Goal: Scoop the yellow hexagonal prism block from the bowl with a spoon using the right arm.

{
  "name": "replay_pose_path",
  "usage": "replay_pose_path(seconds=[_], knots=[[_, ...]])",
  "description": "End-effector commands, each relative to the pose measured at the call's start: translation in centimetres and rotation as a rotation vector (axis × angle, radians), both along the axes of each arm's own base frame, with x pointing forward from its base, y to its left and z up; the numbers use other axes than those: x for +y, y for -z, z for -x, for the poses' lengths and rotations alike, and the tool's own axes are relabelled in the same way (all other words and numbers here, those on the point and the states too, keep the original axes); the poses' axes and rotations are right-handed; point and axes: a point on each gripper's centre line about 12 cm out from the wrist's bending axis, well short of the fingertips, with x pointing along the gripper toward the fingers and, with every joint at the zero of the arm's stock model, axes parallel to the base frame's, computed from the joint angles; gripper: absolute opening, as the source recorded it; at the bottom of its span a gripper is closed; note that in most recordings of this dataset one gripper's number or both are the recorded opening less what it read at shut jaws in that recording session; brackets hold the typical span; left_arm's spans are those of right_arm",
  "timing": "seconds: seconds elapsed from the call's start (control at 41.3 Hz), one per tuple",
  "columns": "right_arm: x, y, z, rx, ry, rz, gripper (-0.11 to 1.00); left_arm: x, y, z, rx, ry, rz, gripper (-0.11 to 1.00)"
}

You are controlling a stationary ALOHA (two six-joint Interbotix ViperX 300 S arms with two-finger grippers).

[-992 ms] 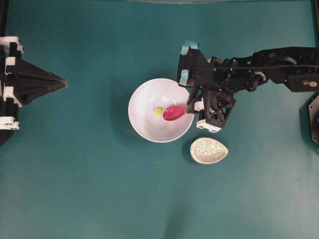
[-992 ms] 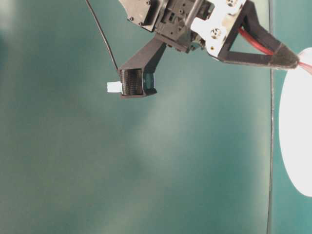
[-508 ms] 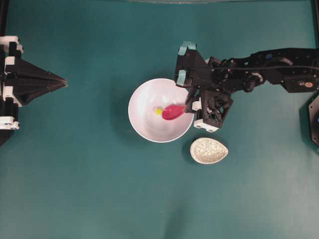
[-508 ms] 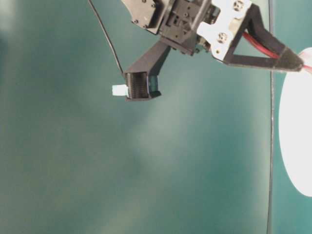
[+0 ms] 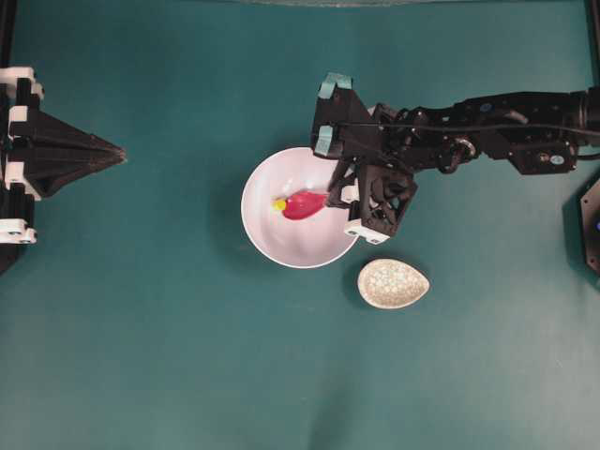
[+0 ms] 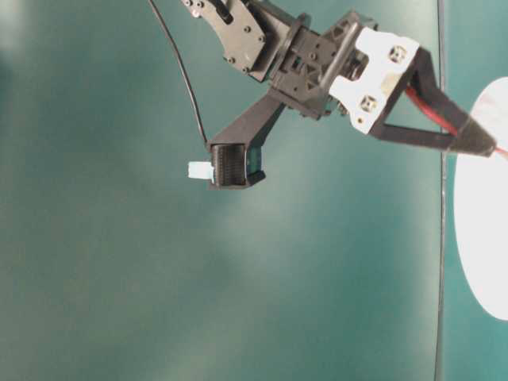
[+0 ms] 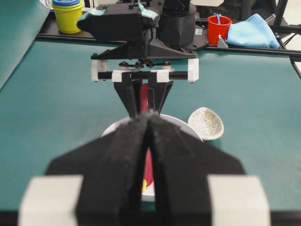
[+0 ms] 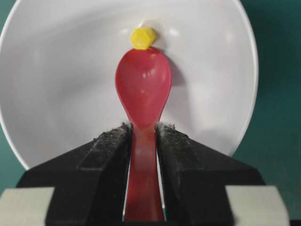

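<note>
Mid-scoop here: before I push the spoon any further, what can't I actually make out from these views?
- Overhead: whether the spoon tip is under the yellow block or only against it; too small.
- Right wrist: the spoon handle's end, between the right gripper fingers and cut off by the bottom edge.
- Table-level: the bowl is cut off at the right edge; the block is not in view.
- Left wrist: the shut left gripper blocks most of the bowl.

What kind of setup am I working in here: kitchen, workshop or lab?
Most likely a robot lab bench: a bare teal table mat, two black robot arms on it, and a black frame rail holding stacked yellow and blue cups and a red cup.
</note>
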Motion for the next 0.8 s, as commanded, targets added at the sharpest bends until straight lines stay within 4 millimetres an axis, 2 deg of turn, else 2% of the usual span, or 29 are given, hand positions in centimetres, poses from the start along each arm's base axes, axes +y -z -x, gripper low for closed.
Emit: replay_pose_path(seconds=[0.0,0.411,0.774], knots=[[-0.4,-1.7,-1.0,-0.066,0.011,0.018,0.26,0.0,-1.2,-0.2,-0.034,0.000,-0.001,0.00],[-0.9,-2.5,-2.1,-0.147,0.042,0.047,0.26,0.0,-1.3,-0.2,-0.042,0.000,0.000,0.00],[-0.8,-1.9,-1.3,-0.146,0.056,0.045,0.26,0.0,-1.3,-0.3,-0.040,-0.002,0.004,0.00]])
